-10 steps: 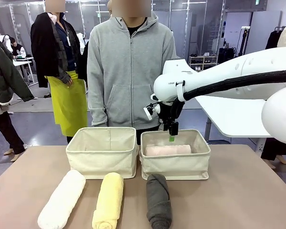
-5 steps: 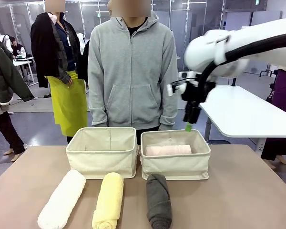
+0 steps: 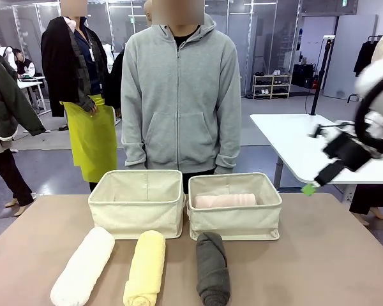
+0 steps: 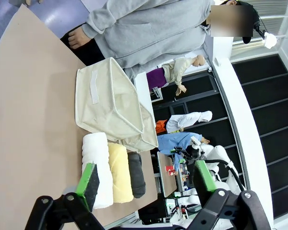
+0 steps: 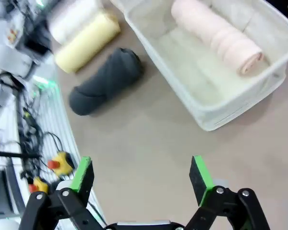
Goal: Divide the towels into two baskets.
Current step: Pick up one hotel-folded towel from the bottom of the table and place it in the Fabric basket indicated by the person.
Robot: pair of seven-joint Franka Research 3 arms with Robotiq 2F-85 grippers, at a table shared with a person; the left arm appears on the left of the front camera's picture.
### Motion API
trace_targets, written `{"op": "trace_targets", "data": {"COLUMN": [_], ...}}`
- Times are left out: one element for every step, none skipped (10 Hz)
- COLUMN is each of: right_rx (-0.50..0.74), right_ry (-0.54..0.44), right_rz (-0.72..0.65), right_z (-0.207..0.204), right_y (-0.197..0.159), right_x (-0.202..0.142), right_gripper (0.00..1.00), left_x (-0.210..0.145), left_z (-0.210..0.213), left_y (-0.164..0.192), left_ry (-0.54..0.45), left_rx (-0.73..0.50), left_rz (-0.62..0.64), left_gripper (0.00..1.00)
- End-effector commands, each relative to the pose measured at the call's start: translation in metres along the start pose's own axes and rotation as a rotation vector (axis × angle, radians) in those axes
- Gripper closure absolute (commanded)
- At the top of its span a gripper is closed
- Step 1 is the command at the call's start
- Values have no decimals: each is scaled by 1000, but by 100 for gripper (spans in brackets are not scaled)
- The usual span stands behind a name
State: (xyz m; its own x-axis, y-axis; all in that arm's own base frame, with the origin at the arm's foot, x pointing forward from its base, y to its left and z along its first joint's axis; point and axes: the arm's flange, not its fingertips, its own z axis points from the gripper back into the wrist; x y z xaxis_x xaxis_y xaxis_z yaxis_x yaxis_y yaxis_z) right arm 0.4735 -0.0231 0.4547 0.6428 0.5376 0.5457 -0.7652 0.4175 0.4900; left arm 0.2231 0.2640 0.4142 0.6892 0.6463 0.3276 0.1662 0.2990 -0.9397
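Now that the right gripper (image 3: 311, 187) has swung clear of the right basket (image 3: 236, 223), jaws wide and empty, the pale pink towel (image 3: 225, 201) lies inside, left of it. The dark grey towel (image 3: 212, 268), pale yellow towel (image 3: 145, 268) and white towel (image 3: 83, 268) likely remain to sort.

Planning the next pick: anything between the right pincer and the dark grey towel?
Nothing visible. The open right pincer hangs over bare table; the dark grey towel lies in front of the basket holding the pink towel.
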Motion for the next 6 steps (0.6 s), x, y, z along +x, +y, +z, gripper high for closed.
{"op": "trace_targets", "data": {"right_rx": [123, 177, 240, 294, 359, 399], "right_ry": [-200, -231, -248, -258, -271, -251], "right_rz": [-134, -233, -311, -382, -413, -507], "right_z": [40, 61, 78, 92, 104, 114], "right_y": [-21, -30, -35, -36, -35, -35], "right_x": [-63, -101, -134, -166, -192, -217], "right_gripper": [0, 0, 0, 0, 0, 0], "left_x": [-1, -1, -1, -1, -1, -1], "left_z": [4, 4, 4, 4, 4, 4], "left_y": [-2, -2, -2, -2, -2, -2], "left_ry": [0, 0, 0, 0, 0, 0], "left_rx": [-12, -12, -12, -12, -12, -12], "left_rz": [-7, -7, -7, -7, -7, -7], "left_gripper": [0, 0, 0, 0, 0, 0]}}
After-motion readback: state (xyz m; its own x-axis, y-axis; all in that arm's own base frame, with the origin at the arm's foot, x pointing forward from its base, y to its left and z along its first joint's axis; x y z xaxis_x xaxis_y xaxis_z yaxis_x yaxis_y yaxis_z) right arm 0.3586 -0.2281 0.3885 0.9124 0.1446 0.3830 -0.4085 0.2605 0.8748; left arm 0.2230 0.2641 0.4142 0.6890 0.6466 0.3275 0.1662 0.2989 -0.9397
